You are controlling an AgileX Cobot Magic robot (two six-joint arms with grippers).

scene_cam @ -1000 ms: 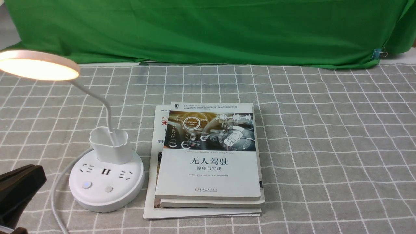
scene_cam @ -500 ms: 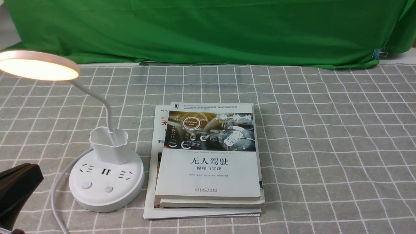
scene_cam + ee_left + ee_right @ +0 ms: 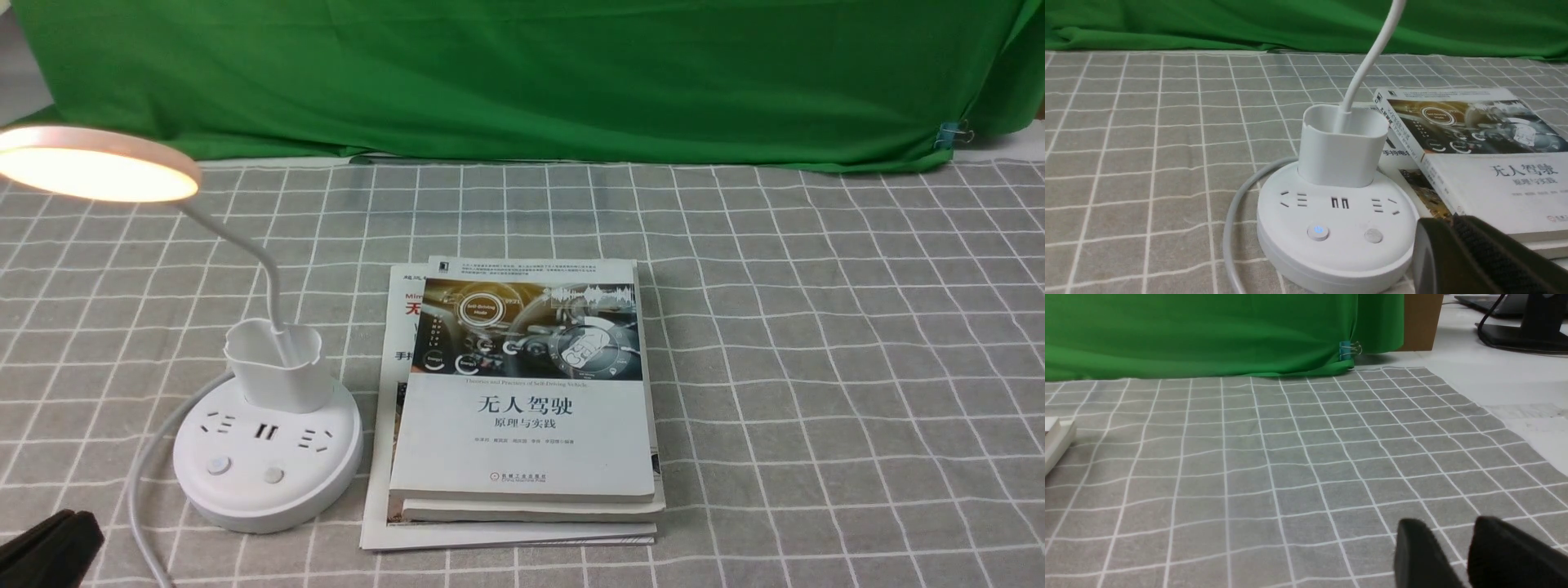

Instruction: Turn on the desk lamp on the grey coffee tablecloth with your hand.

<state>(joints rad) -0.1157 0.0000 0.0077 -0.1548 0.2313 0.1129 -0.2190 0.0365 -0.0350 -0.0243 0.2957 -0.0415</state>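
Note:
The white desk lamp (image 3: pixel 268 465) stands on the grey coffee tablecloth (image 3: pixel 816 367) at the front left. Its disc head (image 3: pixel 96 163) glows warm. In the left wrist view the lamp base (image 3: pixel 1331 253) shows two buttons, and the left one (image 3: pixel 1318 231) has a small blue light. My left gripper (image 3: pixel 49 543) is low at the front left corner, apart from the base. In its wrist view (image 3: pixel 1449 222) the jaws are pressed together and hold nothing. My right gripper (image 3: pixel 1447 528) hovers over bare cloth with a small gap between its fingers, empty. It is out of the front view.
A stack of books (image 3: pixel 522 400) lies just right of the lamp base. The lamp's white cord (image 3: pixel 147 465) curves off the front left. A green backdrop cloth (image 3: pixel 522 73) hangs along the far edge, with a blue clip (image 3: pixel 951 135) at its right end.
My left gripper has drawn back down and left, away from the lamp base, toward the frame corner. The lamp head stays lit throughout.

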